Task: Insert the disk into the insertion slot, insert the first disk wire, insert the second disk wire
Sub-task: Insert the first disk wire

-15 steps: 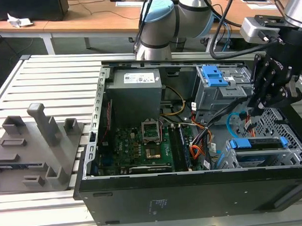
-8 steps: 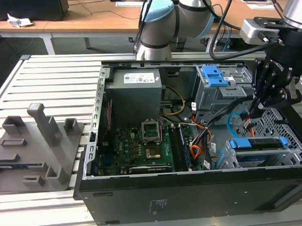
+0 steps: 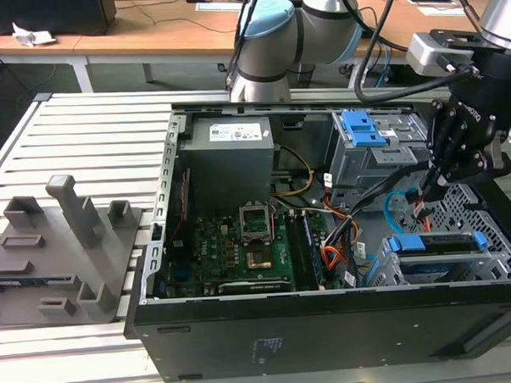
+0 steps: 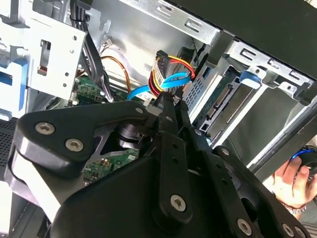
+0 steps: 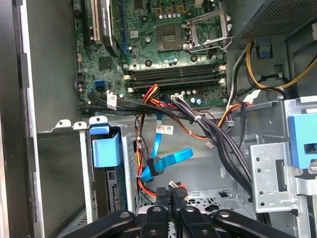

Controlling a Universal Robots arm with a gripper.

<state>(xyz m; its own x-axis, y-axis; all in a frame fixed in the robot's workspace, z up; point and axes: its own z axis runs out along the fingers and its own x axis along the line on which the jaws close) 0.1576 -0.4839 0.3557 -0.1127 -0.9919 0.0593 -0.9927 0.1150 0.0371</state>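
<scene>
Slotted table [image 3: 83, 123], open case [image 3: 329, 332]: your gripper [image 3: 425, 194] fingers are nearly together (pinching the red wire [image 5: 179, 188] plug) beside the seated disk [image 3: 436, 243].

The disk [image 3: 436, 243] sits in the insertion slot [image 3: 384, 269], at the exterior view's right of the motherboard [image 3: 232, 243].

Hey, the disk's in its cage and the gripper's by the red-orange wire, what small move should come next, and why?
Probably a short nudge of the gripper toward the disk, which already sits in the insertion slot. The first disk wire has its black plug at the gripper's tip, apart from the disk's back edge.
</scene>
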